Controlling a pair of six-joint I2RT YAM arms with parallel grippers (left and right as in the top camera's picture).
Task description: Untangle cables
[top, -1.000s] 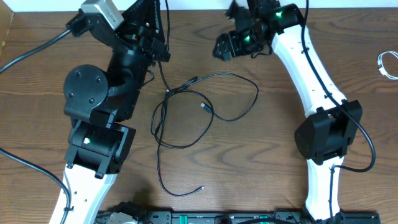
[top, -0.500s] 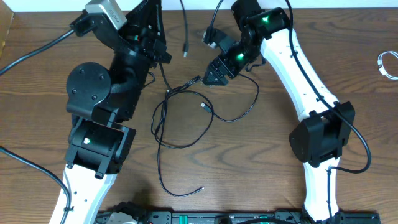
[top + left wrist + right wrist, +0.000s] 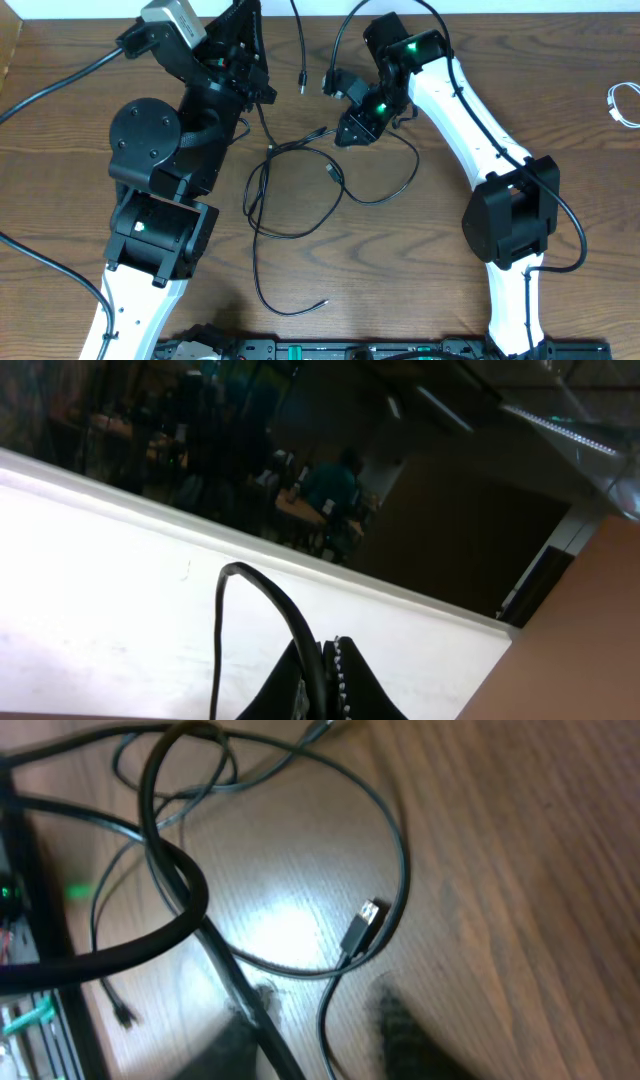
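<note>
Overhead: the long thin black cable (image 3: pixel 290 236) lies in loose overlapping loops in the middle of the brown wooden counter (image 3: pixel 420 280), with 1 strand climbing towards the raised left arm. The short white cable (image 3: pixel 620 105) sits bunched at the right edge, well apart.

Left wrist: the left jaws are closed, pinching the black cable, which arches up against a white wall (image 3: pixel 100 580).

Right wrist: here the metal-tipped plug (image 3: pixel 362 932) on the wood and the right jaws show; they are blurred and stand apart, with the cable running between them.
</note>
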